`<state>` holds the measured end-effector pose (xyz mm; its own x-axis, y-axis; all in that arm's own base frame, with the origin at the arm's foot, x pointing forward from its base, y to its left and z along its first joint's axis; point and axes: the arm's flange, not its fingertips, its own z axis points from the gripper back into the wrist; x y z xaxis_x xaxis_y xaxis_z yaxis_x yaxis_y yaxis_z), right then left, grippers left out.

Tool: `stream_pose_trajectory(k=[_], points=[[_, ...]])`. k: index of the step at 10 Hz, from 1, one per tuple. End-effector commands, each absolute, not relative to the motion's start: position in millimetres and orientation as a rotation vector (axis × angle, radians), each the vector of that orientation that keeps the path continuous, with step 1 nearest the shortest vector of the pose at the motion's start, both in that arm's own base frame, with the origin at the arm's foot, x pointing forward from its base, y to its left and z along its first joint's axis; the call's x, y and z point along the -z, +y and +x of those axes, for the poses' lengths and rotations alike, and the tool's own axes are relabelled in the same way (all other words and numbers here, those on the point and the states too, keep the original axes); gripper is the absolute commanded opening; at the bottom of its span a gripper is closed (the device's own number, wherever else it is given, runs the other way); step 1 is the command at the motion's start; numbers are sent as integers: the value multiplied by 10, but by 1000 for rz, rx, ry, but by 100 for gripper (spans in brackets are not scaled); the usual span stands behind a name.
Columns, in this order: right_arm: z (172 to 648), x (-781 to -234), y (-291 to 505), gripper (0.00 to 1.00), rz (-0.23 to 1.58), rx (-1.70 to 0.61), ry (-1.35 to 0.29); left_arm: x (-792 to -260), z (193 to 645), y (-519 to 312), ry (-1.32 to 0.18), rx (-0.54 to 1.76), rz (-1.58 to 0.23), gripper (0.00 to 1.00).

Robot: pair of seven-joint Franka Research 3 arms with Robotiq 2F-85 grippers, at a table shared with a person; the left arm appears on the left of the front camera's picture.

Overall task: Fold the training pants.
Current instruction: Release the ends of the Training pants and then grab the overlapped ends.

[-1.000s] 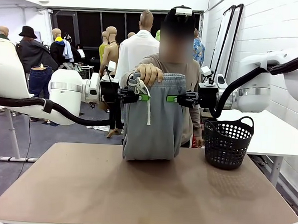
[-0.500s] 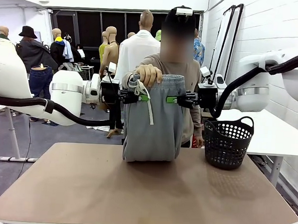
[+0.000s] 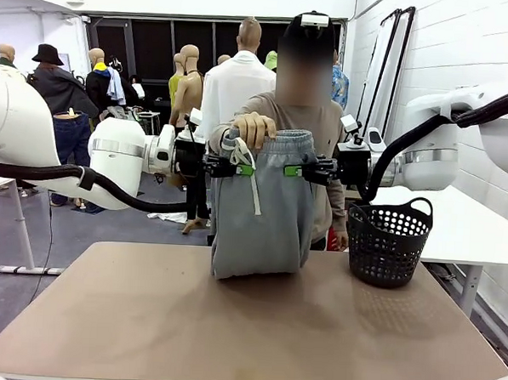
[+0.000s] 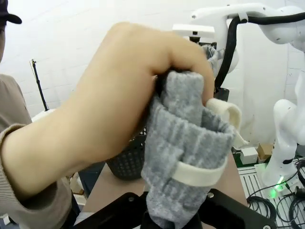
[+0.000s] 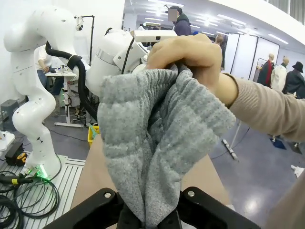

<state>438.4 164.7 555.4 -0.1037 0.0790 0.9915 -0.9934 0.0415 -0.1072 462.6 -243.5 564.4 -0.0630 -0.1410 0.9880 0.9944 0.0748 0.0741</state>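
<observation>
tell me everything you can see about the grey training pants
The training pants are light grey, soft knit jersey, hanging as a folded bundle above the far part of the table. The gathered waistband is on top, with a white drawstring dangling down the front. The left pincer and right pincer are each shut on the cloth just below the waistband, one on each side, and a person's hand grips the top corner. Whether the bottom fold touches the table is unclear.

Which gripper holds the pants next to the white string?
The left gripper, beside the person's hand, where the drawstring dangles; the right gripper grips the bare side.
</observation>
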Motion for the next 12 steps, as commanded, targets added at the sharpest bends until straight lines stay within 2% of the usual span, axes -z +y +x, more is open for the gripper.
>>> stream_pose_trajectory(k=[1,12], points=[[4363,-5582,1660,0,1078,-1297,-1254,-5648,4537,-2428,-1255,1255,-1016,0],[4363,-5582,1660,0,1078,-1297,-1254,-5648,4537,-2428,-1255,1255,-1016,0]])
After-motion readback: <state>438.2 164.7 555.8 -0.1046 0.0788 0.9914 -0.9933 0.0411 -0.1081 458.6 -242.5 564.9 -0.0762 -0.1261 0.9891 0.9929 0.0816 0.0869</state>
